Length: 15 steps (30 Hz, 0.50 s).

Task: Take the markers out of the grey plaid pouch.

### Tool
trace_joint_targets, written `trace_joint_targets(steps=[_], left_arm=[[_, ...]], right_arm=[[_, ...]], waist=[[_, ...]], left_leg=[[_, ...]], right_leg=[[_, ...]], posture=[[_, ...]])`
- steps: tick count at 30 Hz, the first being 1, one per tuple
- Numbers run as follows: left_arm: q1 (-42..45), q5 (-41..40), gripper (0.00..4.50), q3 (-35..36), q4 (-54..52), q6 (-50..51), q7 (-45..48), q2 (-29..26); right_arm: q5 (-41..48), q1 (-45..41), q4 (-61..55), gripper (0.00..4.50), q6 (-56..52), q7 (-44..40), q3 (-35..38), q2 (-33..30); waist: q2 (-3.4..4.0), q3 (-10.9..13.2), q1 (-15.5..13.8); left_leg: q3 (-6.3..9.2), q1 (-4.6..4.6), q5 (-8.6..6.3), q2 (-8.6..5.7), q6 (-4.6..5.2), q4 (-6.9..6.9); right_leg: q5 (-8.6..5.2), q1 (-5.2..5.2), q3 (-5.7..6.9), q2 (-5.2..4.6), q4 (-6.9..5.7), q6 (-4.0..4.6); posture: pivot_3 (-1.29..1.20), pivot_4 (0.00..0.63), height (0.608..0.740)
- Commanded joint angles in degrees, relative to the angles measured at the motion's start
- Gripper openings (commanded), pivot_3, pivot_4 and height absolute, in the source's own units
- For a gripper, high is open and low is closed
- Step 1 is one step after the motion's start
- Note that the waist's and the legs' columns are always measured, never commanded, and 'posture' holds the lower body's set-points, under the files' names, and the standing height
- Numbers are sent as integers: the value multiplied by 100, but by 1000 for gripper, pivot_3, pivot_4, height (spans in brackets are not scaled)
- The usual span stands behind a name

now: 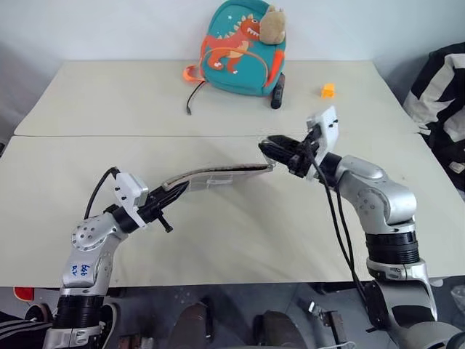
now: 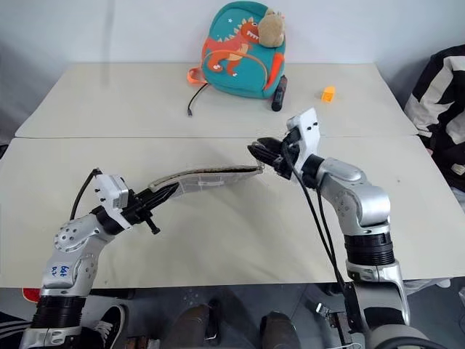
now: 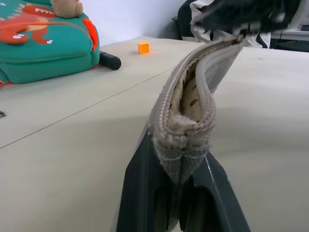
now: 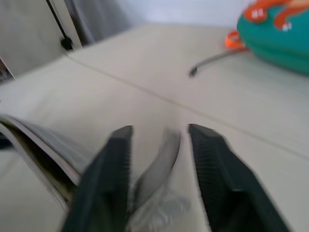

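Where L fingers [image 1: 168, 195] pinch, flat woven pouch [image 1: 218, 175] sags

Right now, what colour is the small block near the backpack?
Orange. The small block shows best in the left eye view, right of the backpack.

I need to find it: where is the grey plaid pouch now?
The grey plaid pouch hangs above the near table, centre, between the left hand and right hand.
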<state>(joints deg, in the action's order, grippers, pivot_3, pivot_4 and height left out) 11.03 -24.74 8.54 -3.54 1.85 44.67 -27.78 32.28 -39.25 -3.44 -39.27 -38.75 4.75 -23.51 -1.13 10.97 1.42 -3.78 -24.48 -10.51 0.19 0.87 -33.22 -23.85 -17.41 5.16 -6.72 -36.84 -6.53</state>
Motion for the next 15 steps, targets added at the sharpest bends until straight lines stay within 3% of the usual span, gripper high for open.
trace_joint_targets(steps=[1, 4, 6, 10, 12, 13, 15], left_arm=[[139, -68, 0, 80, -67, 15, -22, 3], [193, 111, 0, -21, 2, -48, -14, -6], [212, 226, 0, -102, 25, -86, -30, 18], [194, 307, 0, -196, -67, -99, -26, 75], [173, 321, 0, -226, -68, -89, -6, 77], [167, 327, 0, -234, -61, -94, 2, 77], [166, 332, 0, -236, -49, -103, 6, 79]], right_arm=[[1, -200, -342, 2911, 491, -158, 135, -78], [406, -408, -412, 2735, 431, -47, 345, 177], [526, -419, -510, 2198, 411, -235, 288, 178], [-400, -26, -972, 881, 1037, -1066, -783, -474], [-520, 134, -1066, 238, 1231, -1118, -953, -495], [-497, 161, -1077, 28, 1251, -1096, -944, -464], [-887, 221, -1082, 28, 1625, -1197, -1174, -588]], waist=[[0, 0, 2], [0, 0, 17], [0, 0, 13], [-1, 0, -5], [-3, -1, -10], [-3, -1, -8], [-4, 0, -8]], left_leg=[[0, 0, 0, 0, 0, 0], [0, 0, 0, 0, 0, 0], [-2, 0, 1, 2, -1, 2], [-1, 0, -2, 1, 2, 3], [-1, -1, -3, 0, 4, 3], [-2, -1, -4, 0, 3, 2], [-4, -1, -2, -1, 3, 1]], right_leg=[[0, 0, 0, 0, 0, 0], [0, -2, 0, 1, -1, 0], [0, -2, -1, 3, 0, 0], [0, -1, -1, 2, 6, 0], [0, 1, -5, -1, 11, 0], [0, 1, -4, -1, 12, 0], [0, 2, -1, -1, 11, 0]], posture=[[0, 150, 740], [0, 150, 740], [0, 150, 740], [0, 150, 740], [0, 150, 740], [0, 150, 740], [0, 150, 740]])
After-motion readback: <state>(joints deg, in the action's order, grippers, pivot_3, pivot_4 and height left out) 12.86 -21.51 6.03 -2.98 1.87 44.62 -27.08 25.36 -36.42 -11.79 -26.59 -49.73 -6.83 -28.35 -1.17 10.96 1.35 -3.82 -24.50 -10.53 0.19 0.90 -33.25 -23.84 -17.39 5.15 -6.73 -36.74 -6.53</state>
